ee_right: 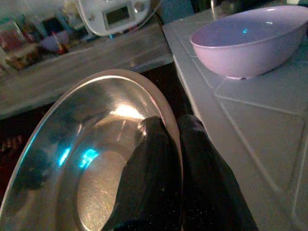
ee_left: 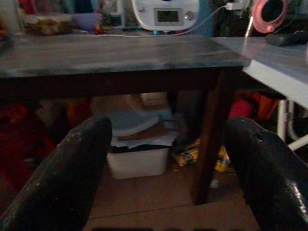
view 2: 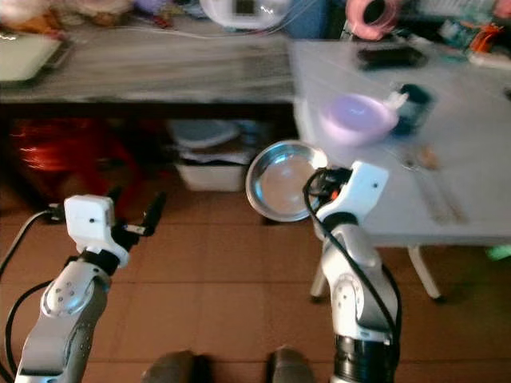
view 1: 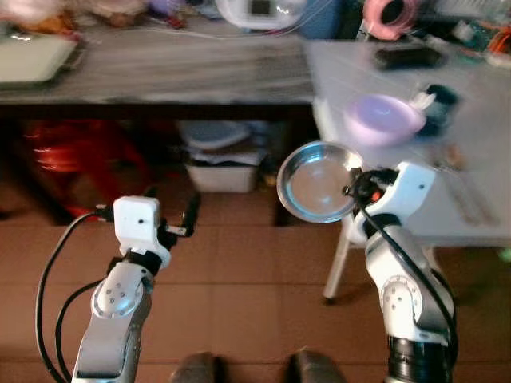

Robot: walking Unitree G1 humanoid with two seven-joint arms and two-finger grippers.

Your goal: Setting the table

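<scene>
My right gripper (view 1: 353, 182) is shut on the rim of a round steel plate (view 1: 317, 183), holding it in the air just off the near left edge of the white table (view 1: 479, 144). In the right wrist view one black finger (ee_right: 149, 178) lies inside the steel plate (ee_right: 82, 163) and the other outside its rim. A lilac bowl (view 1: 383, 118) sits on the table beyond the plate, also seen as the lilac bowl (ee_right: 250, 41). My left gripper (view 1: 182, 219) hangs open and empty over the floor, its fingers (ee_left: 72, 178) wide apart.
A long grey wooden table (view 1: 160, 72) crosses the back, with a white appliance (view 1: 259, 9) and clutter on it. Under it are a white bin (view 1: 223, 171) and red things (view 1: 64, 152). A dark object (view 1: 409, 56) and a pink ring (view 1: 390, 16) lie on the white table. Brown tile floor (view 1: 255, 303) lies below.
</scene>
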